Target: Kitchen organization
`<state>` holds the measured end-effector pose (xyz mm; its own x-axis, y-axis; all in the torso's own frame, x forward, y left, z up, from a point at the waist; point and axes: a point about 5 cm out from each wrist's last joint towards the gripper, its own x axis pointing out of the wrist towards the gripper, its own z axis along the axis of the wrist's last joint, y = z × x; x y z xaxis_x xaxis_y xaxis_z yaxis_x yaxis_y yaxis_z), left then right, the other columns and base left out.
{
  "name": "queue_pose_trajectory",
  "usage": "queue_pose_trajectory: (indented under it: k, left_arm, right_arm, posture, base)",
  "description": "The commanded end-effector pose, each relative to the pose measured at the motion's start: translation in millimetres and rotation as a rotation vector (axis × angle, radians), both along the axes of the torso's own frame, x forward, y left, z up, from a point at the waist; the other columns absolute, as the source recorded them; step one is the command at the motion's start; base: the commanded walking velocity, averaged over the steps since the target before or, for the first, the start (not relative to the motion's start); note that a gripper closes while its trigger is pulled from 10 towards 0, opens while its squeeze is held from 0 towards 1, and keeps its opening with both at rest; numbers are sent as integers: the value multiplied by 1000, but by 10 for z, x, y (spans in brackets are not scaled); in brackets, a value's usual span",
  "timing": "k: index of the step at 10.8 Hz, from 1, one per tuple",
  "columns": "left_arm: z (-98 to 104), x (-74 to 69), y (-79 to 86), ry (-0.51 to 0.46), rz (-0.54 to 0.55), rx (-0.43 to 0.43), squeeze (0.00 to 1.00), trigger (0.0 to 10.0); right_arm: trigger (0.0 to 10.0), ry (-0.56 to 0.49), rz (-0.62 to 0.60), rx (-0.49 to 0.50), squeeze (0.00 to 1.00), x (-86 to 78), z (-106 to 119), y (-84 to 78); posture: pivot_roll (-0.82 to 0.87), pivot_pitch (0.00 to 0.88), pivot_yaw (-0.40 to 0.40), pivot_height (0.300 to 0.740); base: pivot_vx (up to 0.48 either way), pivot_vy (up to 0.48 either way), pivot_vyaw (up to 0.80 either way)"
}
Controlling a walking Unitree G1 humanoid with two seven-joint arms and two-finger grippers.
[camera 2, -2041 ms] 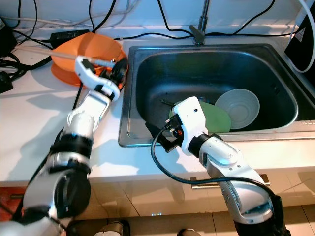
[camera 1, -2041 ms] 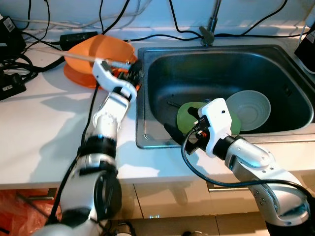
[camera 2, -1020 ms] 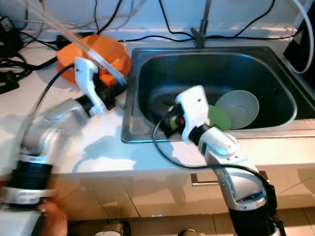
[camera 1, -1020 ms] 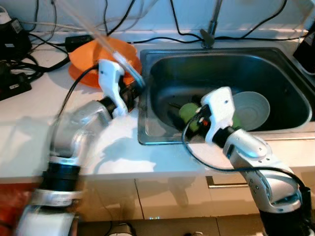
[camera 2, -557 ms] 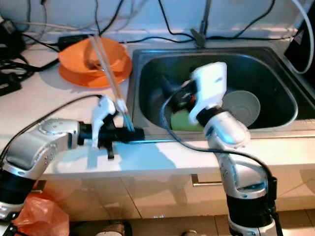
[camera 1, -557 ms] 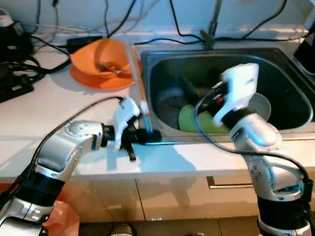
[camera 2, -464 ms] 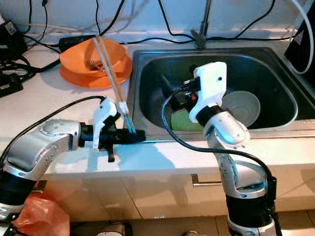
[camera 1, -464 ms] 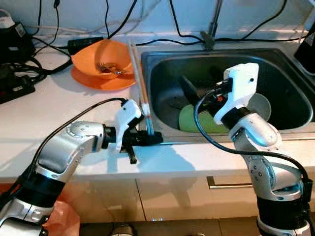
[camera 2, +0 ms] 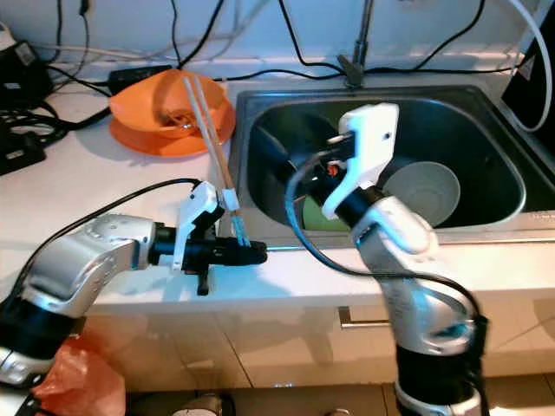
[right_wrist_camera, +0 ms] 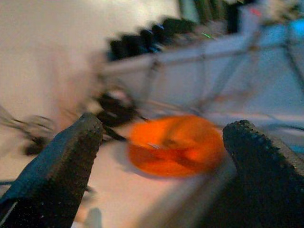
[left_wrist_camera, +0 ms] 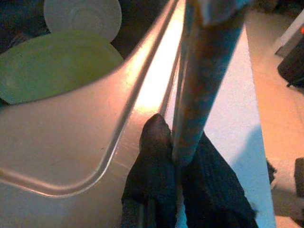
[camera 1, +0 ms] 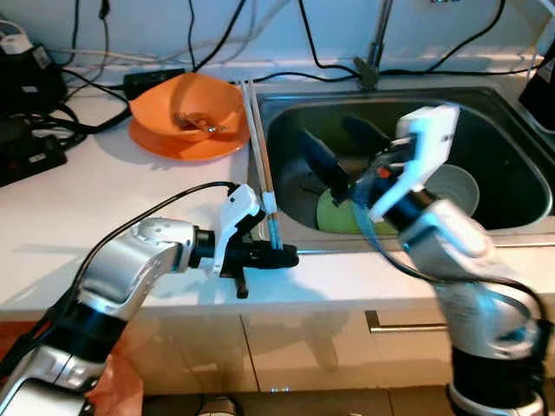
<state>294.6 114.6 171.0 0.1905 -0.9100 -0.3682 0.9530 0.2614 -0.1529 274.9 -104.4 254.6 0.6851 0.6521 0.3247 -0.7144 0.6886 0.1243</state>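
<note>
My left gripper (camera 1: 282, 256) hovers at the front rim of the sink (camera 1: 399, 247), shut on a pair of long chopsticks (camera 1: 258, 139). They stand almost upright and lean back toward the orange bowl (camera 1: 186, 108). In the left wrist view the chopsticks (left_wrist_camera: 204, 80) sit between the black fingers (left_wrist_camera: 154, 142). My right gripper (camera 1: 340, 149) is raised over the sink, open and holding nothing. Its wrist view looks between the fingers (right_wrist_camera: 57, 175) at the blurred orange bowl (right_wrist_camera: 175, 145). A green plate (camera 1: 338, 215) and a pale bowl (camera 1: 457, 186) lie in the sink.
The orange bowl rests on an orange plate (camera 1: 156, 143) and holds a fork (camera 1: 198, 123). Black cables and a power strip (camera 1: 35, 156) lie on the white counter (camera 1: 78, 217) at the back left. The faucet (camera 1: 375, 43) stands behind the sink.
My left gripper took the chopsticks from beside the orange bowl to the sink's front rim. My right gripper rose from just above the sink's front rim and turned toward the bowl.
</note>
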Motion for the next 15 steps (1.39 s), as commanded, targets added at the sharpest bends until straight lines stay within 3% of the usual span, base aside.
queue_pose_trajectory:
  k: [1,3,5,6,10,15]
  left_arm:
    - [-83,29,19,45,31,30,0,0]
    - [-31,91,-4,56,46,-8,0,0]
    - [16,186,25,26,48,20,0,0]
    - [47,194,-14,7,24,35,0,0]
    - [54,146,-130,-27,-83,85,0,0]
    - [65,116,-218,-41,-163,107,0,0]
  right_arm:
    - [10000,-39,78,39,0,-84,114,2]
    - [10000,-40,128,43,0,-123,143,-22]
    - [10000,-15,171,3,0,-158,96,-57]
    - [10000,15,136,-42,0,-92,9,-83]
    - [10000,78,111,-150,0,62,-123,-110]
    - [10000,75,142,-157,0,119,-142,-56]
  posture:
    - [6,86,63,740]
    - [4,88,65,740]
    - [1,88,66,740]
    - [2,88,69,740]
    - [7,86,71,740]
    - [11,90,72,740]
  base:
    - [0,0,0]
    - [0,0,0]
    - [0,0,0]
    - [0,0,0]
    - [0,0,0]
    - [0,0,0]
